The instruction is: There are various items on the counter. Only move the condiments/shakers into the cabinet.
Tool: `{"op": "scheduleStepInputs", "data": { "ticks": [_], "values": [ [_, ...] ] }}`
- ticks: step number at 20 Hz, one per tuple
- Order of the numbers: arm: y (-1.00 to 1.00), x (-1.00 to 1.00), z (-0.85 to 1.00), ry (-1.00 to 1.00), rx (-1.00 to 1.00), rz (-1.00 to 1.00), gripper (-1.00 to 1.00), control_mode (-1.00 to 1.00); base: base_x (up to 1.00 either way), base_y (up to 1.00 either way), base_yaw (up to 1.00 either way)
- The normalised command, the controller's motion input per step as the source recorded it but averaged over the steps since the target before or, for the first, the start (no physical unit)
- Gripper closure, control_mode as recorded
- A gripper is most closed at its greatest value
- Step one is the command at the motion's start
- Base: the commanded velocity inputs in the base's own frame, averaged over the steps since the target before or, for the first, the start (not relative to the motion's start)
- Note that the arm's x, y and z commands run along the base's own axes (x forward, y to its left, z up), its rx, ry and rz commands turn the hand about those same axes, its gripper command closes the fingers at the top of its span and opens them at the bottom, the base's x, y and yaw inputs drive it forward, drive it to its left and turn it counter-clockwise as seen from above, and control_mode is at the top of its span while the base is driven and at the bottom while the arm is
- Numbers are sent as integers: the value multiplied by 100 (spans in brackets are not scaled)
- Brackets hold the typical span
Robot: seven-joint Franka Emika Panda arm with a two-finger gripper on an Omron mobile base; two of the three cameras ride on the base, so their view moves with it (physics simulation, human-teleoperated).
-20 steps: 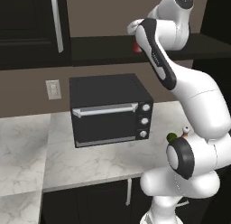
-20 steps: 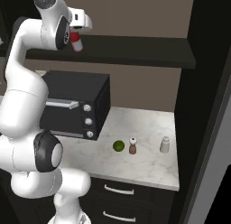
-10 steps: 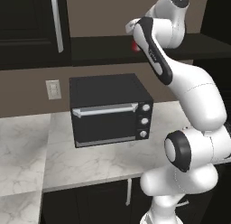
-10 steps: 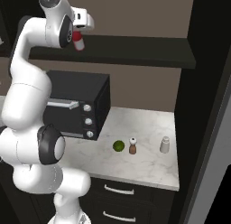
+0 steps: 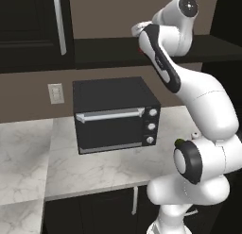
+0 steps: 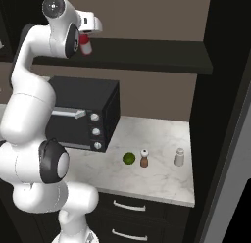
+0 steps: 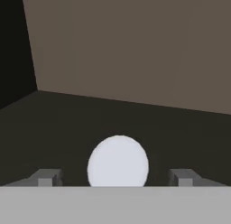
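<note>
My arm (image 5: 203,101) is glossy white all over, built of fat rounded links that swell like smooth shells. Each joint carries a round cap (image 5: 188,161); I see a pale grey one ringed in black low on the body and a smaller dark one (image 6: 51,6) up top. A black band (image 5: 163,68) runs along one upper link. The hand (image 6: 89,22) is a boxy white block. In the hand view my fingertips (image 7: 47,177) are small grey squared stubs.
</note>
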Motion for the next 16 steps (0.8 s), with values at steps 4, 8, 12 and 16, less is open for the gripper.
{"op": "scheduleStepInputs", "data": {
  "ticks": [4, 8, 12, 16],
  "values": [
    [0, 28, 0, -5, 0, 0, -100, -100, 0, 0, 0],
    [0, 31, -1, -3, 0, 0, -100, -100, 0, 0, 0],
    [0, 23, 0, -2, 0, 0, -100, -100, 0, 0, 0],
    [0, 4, 0, 4, 0, 0, -100, -100, 0, 0, 0]
  ]
}}
